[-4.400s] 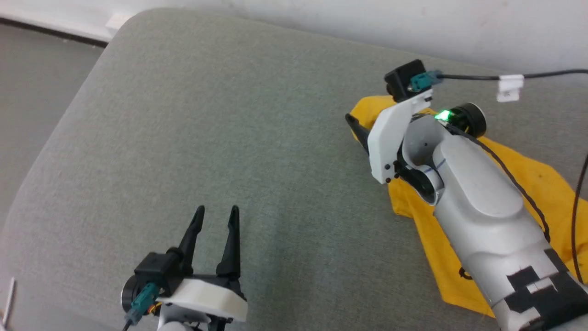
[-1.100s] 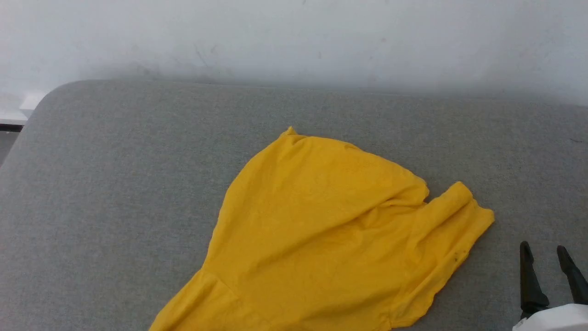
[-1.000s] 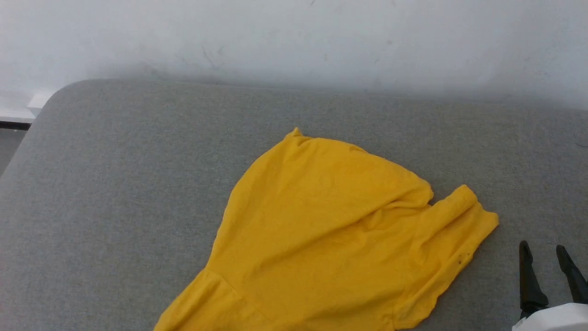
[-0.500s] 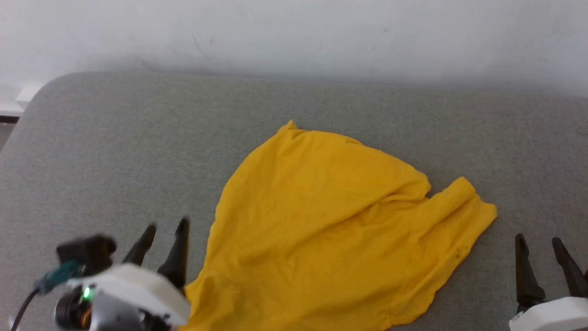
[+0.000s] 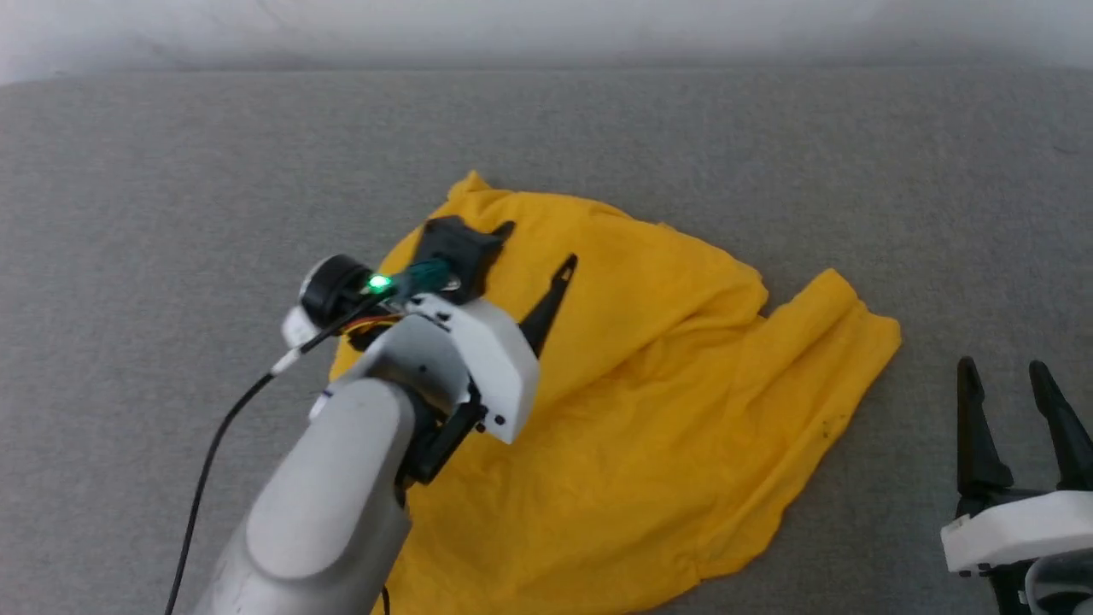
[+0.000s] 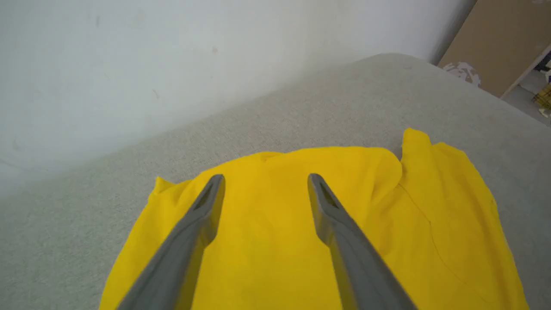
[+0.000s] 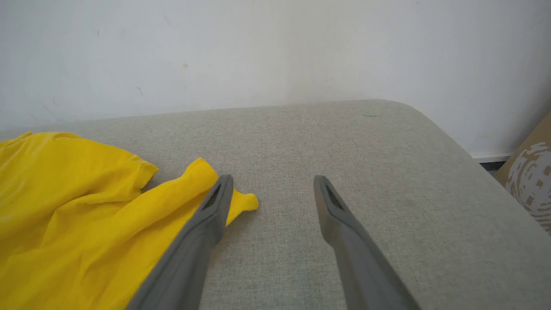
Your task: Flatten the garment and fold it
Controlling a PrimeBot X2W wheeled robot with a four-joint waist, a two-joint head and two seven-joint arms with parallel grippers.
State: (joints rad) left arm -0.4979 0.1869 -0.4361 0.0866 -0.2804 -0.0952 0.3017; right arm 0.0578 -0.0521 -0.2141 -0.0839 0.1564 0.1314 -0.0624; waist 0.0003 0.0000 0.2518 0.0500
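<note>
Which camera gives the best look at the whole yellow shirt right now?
Head view: most of the garment lies spread on the grey cushion, the left arm covering part. The left wrist view shows its far portion past the open jaws of the left gripper; the right wrist view catches its right side.

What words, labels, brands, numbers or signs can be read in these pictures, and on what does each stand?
No text can be read in these pictures.
shirt: plain yellow side up, with no print or tag in sight.
cardboard: a white mottled mark, too blurred to make out as letters.
green light on the left arm's wrist: a lamp with no lettering.
</note>
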